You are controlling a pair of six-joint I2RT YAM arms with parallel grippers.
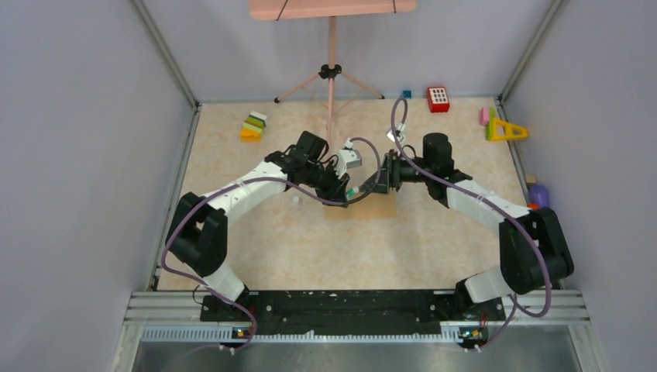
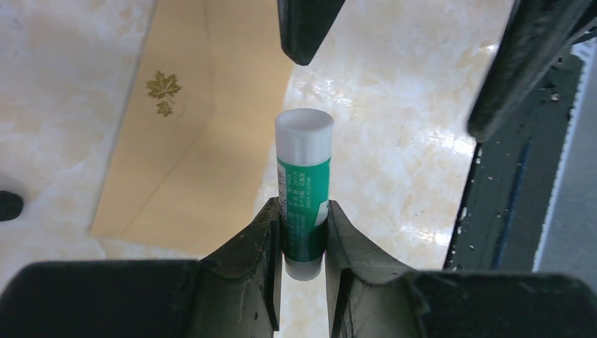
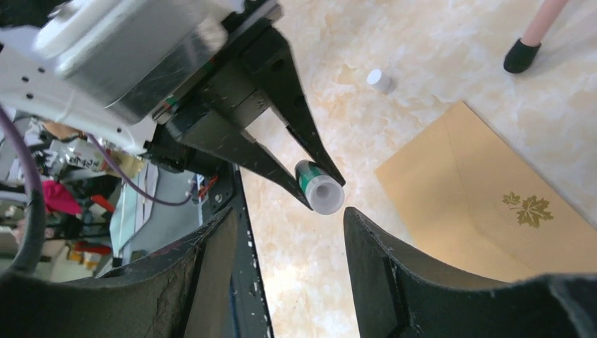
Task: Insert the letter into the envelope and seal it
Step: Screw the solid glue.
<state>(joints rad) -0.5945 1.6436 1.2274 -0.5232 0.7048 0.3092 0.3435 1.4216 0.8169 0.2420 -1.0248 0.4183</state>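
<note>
The left pincer (image 2: 304, 215) is clenched on a green-and-white glue stick (image 2: 304, 169). The right pincer (image 3: 288, 215) stands released, its jaws apart just in front of the stick's white end. Below them, the brown envelope (image 3: 457, 176) with a gold leaf mark lies flat on the desk (image 2: 394, 105).

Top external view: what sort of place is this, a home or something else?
Probably a robot test cell in a lab: plain grey walls enclose the table, two arms are bolted to a rail at its near edge, and toy blocks lie along the far edge.
</note>
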